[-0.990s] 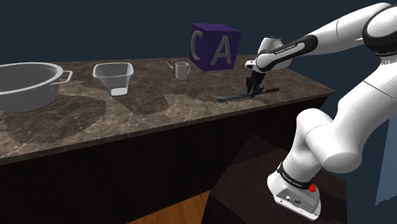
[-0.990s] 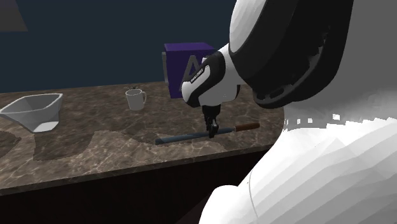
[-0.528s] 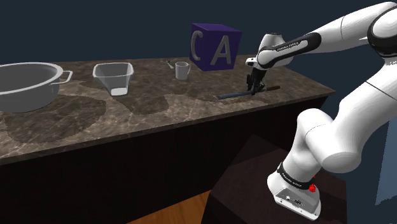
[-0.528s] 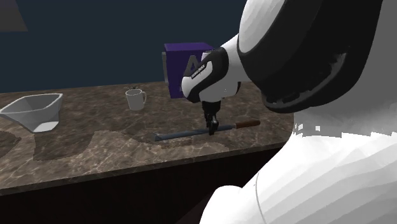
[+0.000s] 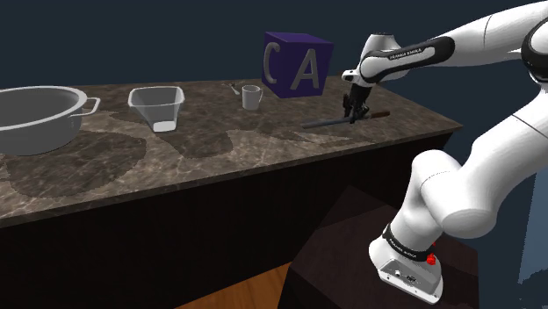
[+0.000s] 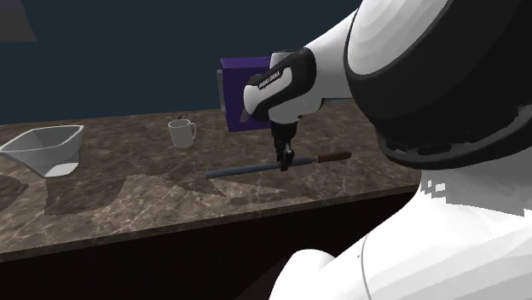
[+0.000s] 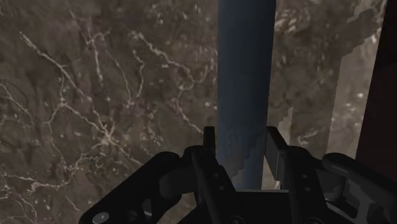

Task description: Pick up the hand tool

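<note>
The robot's all-black two-finger gripper (image 5: 353, 112) is clamping its fingers onto the hand tool (image 5: 325, 124), a long, slim, blue-grey bar with a short reddish-brown handle (image 6: 335, 157) at one end. It is hanging over the near end of a dark brown, white-veined stone countertop (image 5: 176, 162), close to the counter's front edge.

In the wrist view the fingers (image 7: 210, 149) are pressing on both sides of the blue-grey shaft (image 7: 245, 63). The shaft is running straight away from the hand, with the veined counter (image 7: 95, 95) showing beneath it.

The tool's long axis is lying crosswise to the downward-pointing gripper (image 6: 286, 162), nearly level and roughly along the counter's front edge. In the second exterior view the bare shaft (image 6: 239, 170) is reaching out to the left and the handle to the right. The grip is sitting nearer the handle, so most of the length is sticking out on one side.

A shadow on the stone below the bar in that view suggests the tool is hanging just clear of the surface rather than resting on it. The hold looks secure, though the off-centre grip could let the long end droop as the arm rises.

A purple cube (image 5: 297, 64) marked with white letters and a small white mug (image 5: 252, 97) are standing further back on the counter, well apart from the tool.
</note>
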Robot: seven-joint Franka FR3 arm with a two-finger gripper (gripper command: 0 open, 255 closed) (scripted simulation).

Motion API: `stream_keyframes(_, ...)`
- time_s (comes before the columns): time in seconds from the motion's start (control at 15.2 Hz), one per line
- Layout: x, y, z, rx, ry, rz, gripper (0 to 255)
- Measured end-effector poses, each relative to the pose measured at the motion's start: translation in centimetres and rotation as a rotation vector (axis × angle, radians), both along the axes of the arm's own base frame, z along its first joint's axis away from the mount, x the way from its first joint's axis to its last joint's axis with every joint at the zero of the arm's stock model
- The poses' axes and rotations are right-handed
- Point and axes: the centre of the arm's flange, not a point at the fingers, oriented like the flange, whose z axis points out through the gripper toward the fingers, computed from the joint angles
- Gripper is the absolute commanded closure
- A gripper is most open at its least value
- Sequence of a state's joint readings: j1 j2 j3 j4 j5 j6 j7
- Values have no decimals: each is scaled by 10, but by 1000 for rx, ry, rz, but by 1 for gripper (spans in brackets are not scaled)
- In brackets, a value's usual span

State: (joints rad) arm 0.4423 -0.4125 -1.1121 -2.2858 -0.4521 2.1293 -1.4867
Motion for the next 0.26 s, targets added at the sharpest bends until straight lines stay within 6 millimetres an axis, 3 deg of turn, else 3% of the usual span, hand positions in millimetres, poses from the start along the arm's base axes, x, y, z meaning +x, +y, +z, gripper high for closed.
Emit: stream_keyframes(0.26,0,0,19,0,0,0,255)
